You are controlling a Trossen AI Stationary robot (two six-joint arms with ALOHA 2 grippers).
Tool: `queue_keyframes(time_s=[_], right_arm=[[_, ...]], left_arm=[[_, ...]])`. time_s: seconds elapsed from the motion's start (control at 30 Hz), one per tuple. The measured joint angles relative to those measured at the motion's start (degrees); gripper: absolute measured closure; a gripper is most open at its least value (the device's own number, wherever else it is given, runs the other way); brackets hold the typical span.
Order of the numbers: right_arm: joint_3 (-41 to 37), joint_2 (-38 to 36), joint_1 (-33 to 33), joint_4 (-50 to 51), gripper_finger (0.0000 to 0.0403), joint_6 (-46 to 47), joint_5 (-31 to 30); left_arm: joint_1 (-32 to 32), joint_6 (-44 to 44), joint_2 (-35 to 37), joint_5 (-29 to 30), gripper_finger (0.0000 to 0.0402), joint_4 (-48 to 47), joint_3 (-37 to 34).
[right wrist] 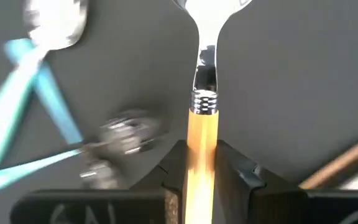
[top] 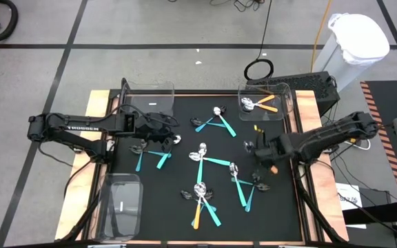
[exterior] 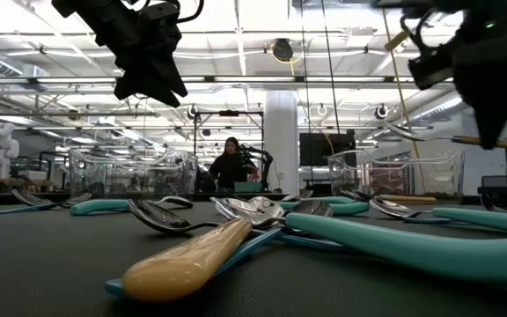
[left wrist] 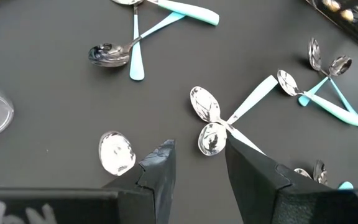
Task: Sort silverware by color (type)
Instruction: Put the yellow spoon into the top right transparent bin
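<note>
One orange-handled spoon point(right wrist: 202, 130) clamped in right gripper point(right wrist: 202, 163), lifted over mat's right side, long axis along the fingers, bowl pointing outward. Left gripper point(left wrist: 197, 167) part-open, empty, above teal spoons point(left wrist: 244, 109) left.

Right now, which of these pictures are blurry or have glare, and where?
Right wrist view: the teal pieces are motion-smeared, while the orange-handled spoon in the right gripper is sharper. Low view: the near orange handle is soft. Left wrist view: sharp, with ceiling lights mirrored in a spoon bowl.
</note>
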State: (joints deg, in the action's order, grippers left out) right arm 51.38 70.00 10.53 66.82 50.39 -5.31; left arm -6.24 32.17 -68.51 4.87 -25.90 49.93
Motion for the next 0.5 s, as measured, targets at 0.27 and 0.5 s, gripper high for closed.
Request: queue_keyframes(time_s=[0.27, 0.5], right_arm=[[4.1, 0.0, -14.4, 7.1, 0.0354, -25.2, -22.0], [4.1, 1.1, -29.9, -0.5, 0.0353, -47.6, -33.8]], left_arm=[[0.0, 0.4, 0.0, 0.1, 0.0260, -0.1, 0.0], [0.0, 0.4, 0.0, 0.1, 0.0260, -0.1, 0.0]])
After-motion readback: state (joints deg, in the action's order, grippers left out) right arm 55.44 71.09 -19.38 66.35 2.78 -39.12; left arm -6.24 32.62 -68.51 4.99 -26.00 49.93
